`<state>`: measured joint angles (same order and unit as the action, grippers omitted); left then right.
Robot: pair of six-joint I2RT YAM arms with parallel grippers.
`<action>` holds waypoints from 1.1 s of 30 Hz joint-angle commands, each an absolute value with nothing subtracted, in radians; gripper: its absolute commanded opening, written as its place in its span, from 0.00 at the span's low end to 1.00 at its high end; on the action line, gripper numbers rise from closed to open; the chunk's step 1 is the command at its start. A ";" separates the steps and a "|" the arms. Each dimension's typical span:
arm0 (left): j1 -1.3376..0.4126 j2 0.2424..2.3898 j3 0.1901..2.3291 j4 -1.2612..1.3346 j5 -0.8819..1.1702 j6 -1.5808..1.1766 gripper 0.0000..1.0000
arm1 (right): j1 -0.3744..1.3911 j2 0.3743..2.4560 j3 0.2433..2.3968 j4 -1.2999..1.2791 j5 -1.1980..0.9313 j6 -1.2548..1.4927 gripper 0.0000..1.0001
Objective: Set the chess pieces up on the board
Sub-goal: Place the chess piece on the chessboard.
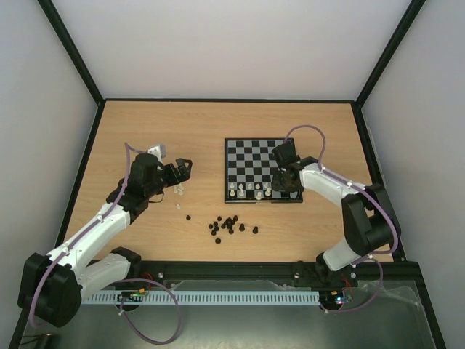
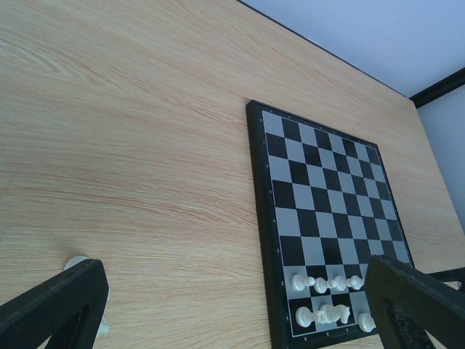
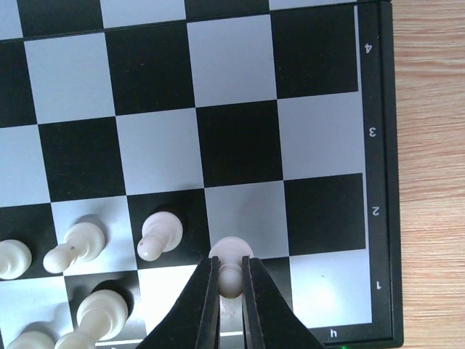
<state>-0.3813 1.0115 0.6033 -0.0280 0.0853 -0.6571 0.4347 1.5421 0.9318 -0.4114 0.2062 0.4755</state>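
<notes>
Right wrist | right gripper (image 3: 231, 267) pinches cream round-headed pawn (image 3: 231, 249) | left gripper (image 2: 234, 270) spread wide | board (image 3: 240, 145) black-grey checked

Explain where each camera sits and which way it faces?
Top external: above and behind the arms, looking down on the light wooden table, square black-and-grey checked chessboard, left gripper and right gripper.
Left wrist: on the left arm, low across the table toward the chessboard; its black fingers, wide apart, at bottom corners.
Right wrist: on the right arm, straight down on the chessboard; its black fingers pinch a small cream plastic chess piece.
Shared: both wrist views show the cream pieces' row.
</notes>
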 commanded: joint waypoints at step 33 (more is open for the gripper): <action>-0.384 0.988 0.629 -0.028 0.048 -0.650 1.00 | 0.425 1.547 0.949 -0.425 0.253 0.468 0.30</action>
